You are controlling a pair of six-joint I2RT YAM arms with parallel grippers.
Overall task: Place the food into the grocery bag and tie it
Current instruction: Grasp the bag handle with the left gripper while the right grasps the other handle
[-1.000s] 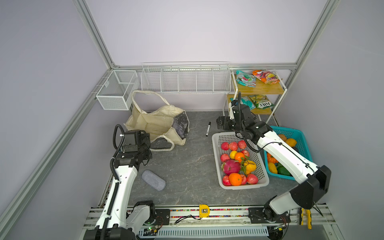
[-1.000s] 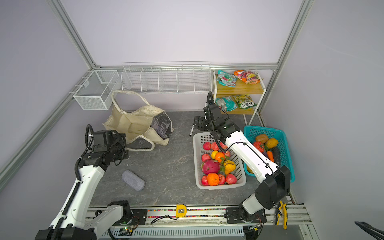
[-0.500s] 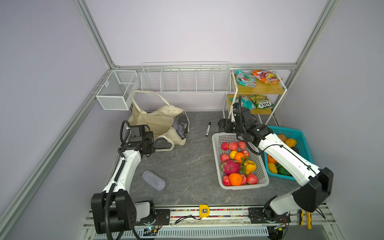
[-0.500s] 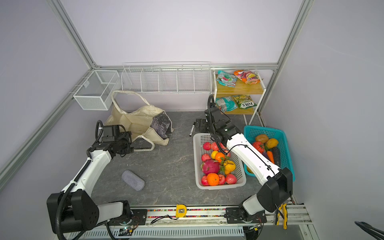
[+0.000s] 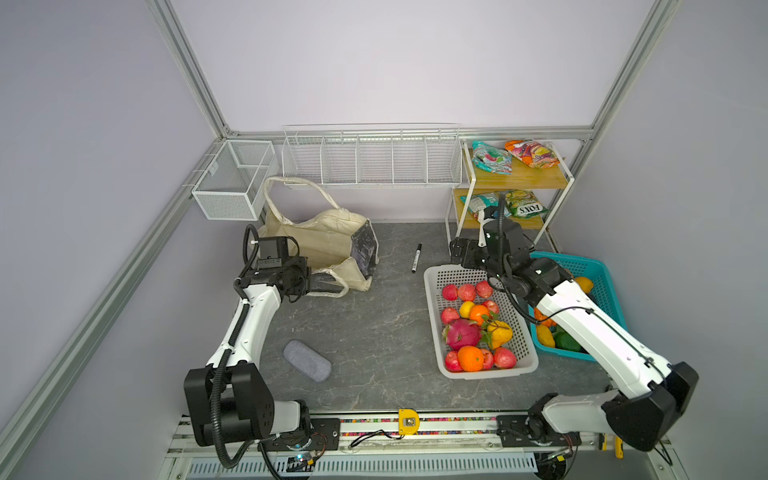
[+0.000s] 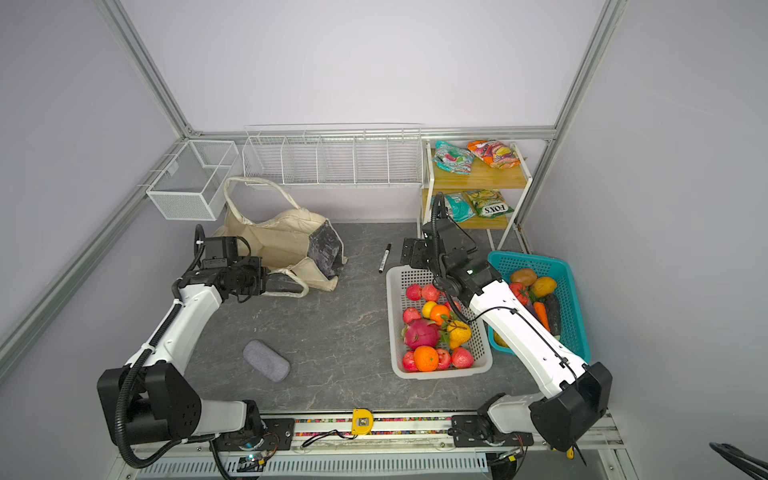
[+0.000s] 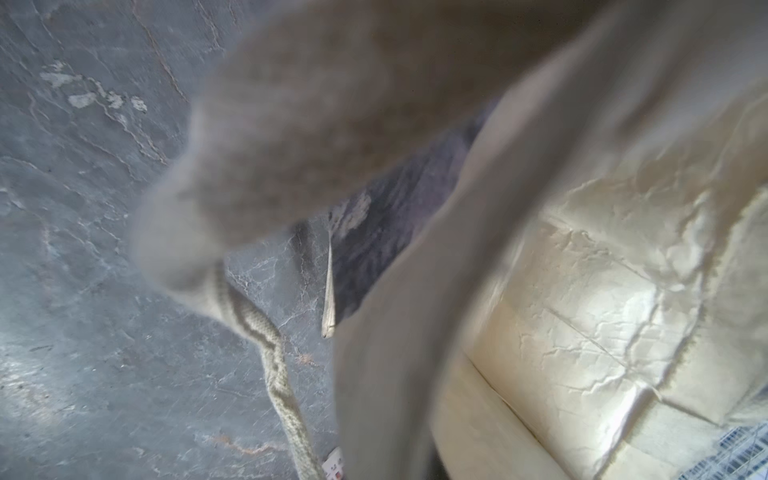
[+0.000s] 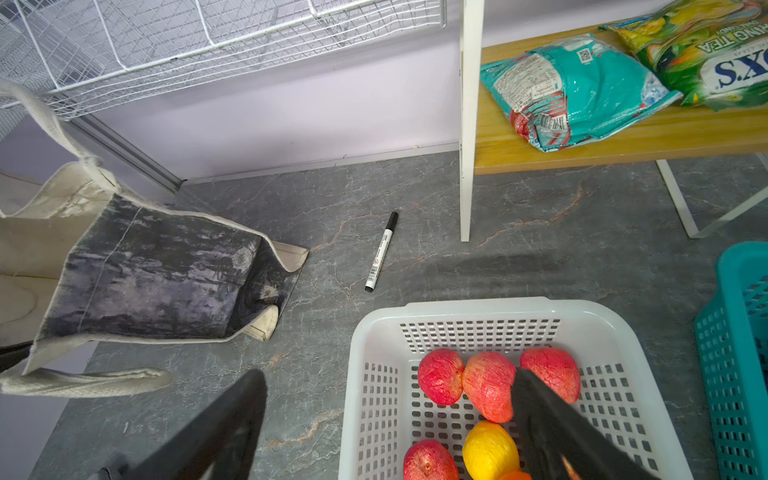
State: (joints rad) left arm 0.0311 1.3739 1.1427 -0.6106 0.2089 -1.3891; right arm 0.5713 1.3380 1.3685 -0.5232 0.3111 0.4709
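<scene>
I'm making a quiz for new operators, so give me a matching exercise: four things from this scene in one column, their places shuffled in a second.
Things
1. black marker
2. grey fabric case
3. dragon fruit
4. green snack packet

Places
A. lower shelf of the wooden rack
B. in the white basket
C. on the table between tote and white basket
D. on the table's left half, clear of the tote

Pairs: 1-C, 2-D, 3-B, 4-A
</scene>
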